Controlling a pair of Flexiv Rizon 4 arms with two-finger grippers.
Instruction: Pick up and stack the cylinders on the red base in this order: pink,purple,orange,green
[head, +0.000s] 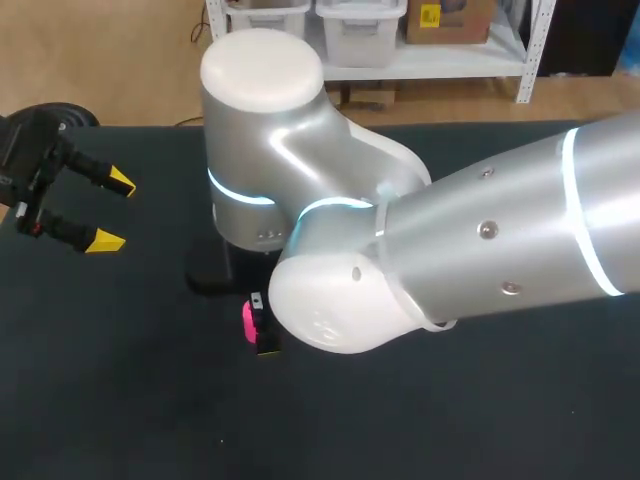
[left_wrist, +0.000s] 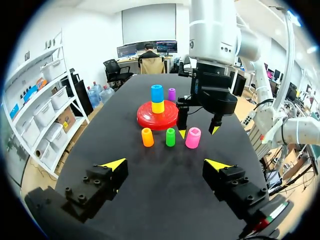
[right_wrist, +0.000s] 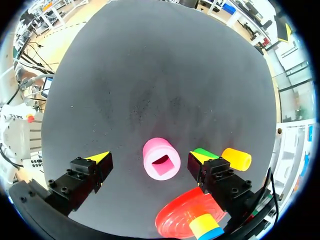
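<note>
1. The left gripper (head: 112, 211) hangs over the left part of the dark matte table (left_wrist: 150, 155), well apart from every piece. Its yellow-tipped fingers are spread wide with nothing between them. It has no share in this step and is best kept clear.
2. From the left wrist, a row stands just in front of the round red plastic base (left_wrist: 147, 120): a short orange plastic cylinder (left_wrist: 147, 137), a short green plastic cylinder (left_wrist: 170, 137), then the short pink plastic cylinder (left_wrist: 193, 137), upright with its square hole facing up. A small purple plastic cylinder (left_wrist: 171, 94) stands beyond the base.
3. The base's middle already carries a yellow-and-blue stack (left_wrist: 157, 100), blue on top.
4. The right gripper (right_wrist: 150, 157) is parted around the pink cylinder, one finger on each side, neither touching it. The step in hand looks like the grasp of pink.
   - The cylinder sits nearer the finger on the green side, so I would centre first. Both pads then meet the wall together and do not shove it toward the green one close by.
   - Then close gently and lift straight up.
5. In the head view the right arm covers the base and nearly every cylinder; only a sliver of pink shows.
   - From the right wrist the green cylinder is half behind a finger, the base is cut off, and the purple one is absent.
   - The right fingertips hang a few centimetres over the table.
</note>
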